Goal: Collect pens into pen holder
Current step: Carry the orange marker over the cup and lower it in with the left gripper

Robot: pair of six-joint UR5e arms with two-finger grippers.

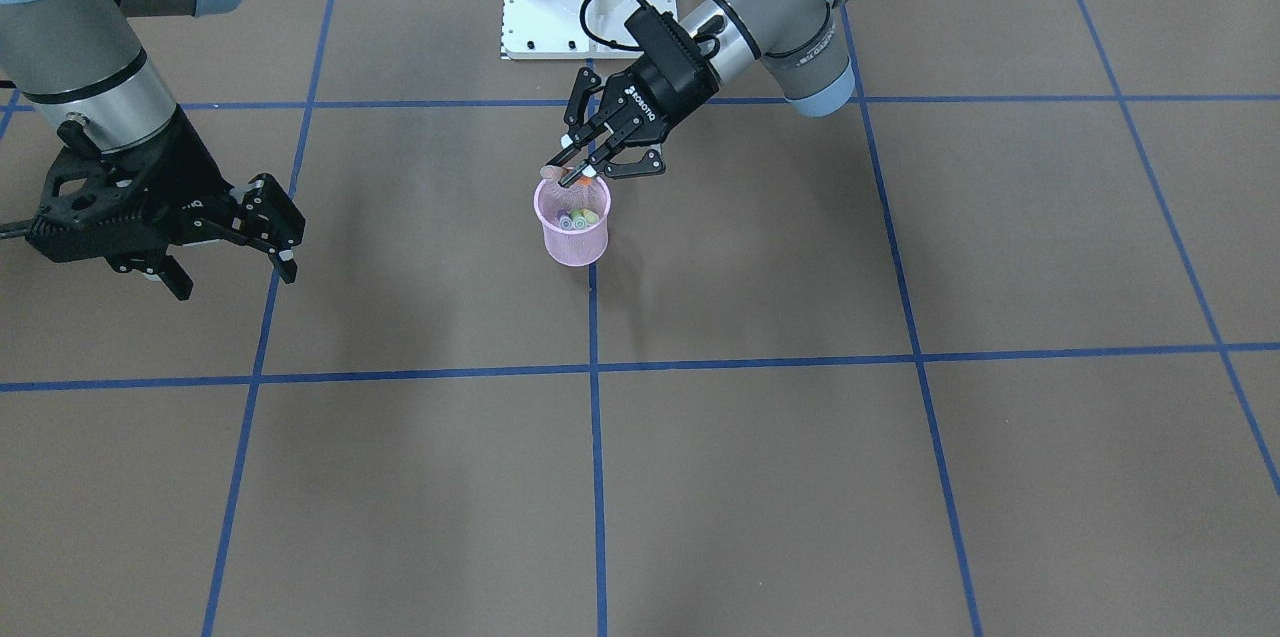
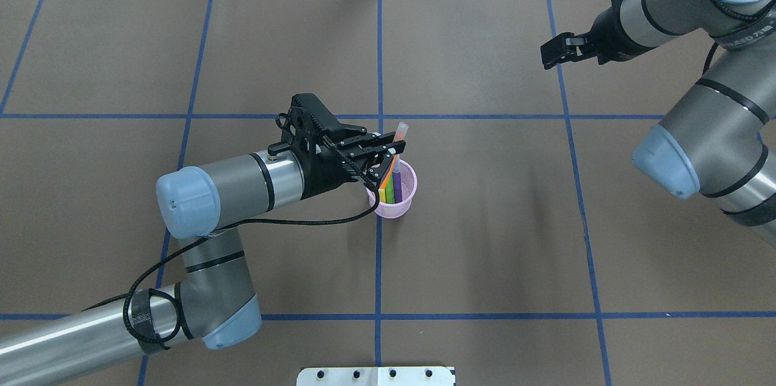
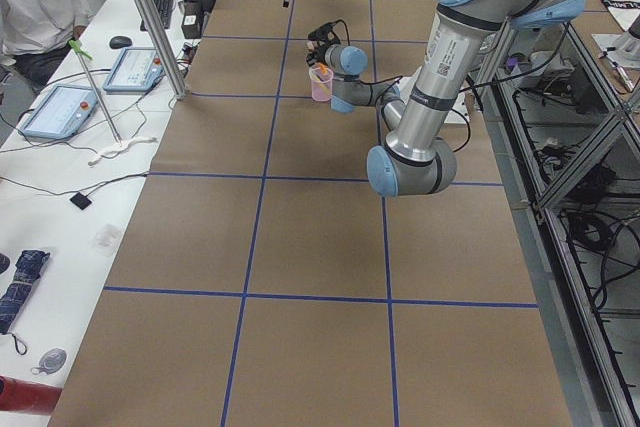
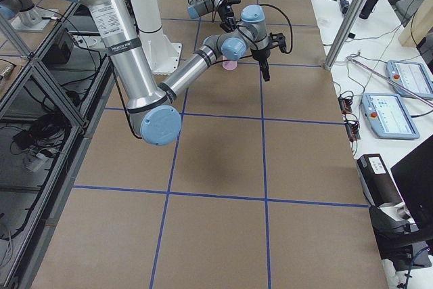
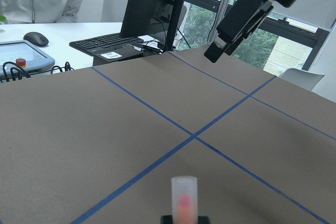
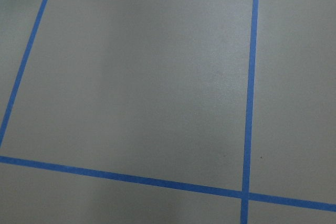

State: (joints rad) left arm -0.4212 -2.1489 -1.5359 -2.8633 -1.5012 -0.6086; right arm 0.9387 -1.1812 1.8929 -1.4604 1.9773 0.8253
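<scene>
Tool of left arm (image 1: 578, 175) grips orange pen (image 2: 401, 132), seemingly inside pen holder (image 1: 575, 244).

orange pen (image 5: 184, 203): lower end cut at view's edge | pen holder (image 4: 230, 66): mostly hidden behind right arm (image 4: 196, 63)

left gripper (image 1: 577, 175): extended, pinching orange pen (image 5: 184, 199) | right gripper (image 1: 236, 269): raised aside, apparently open

A table (image 2: 485, 222) covered in brown paper is divided by blue tape lines (image 2: 378, 265). A white desk (image 5: 79, 27) with a monitor (image 5: 157, 3) and keyboard (image 5: 105, 41) is set alongside; daylit windows (image 5: 199, 24) are seen behind.
</scene>
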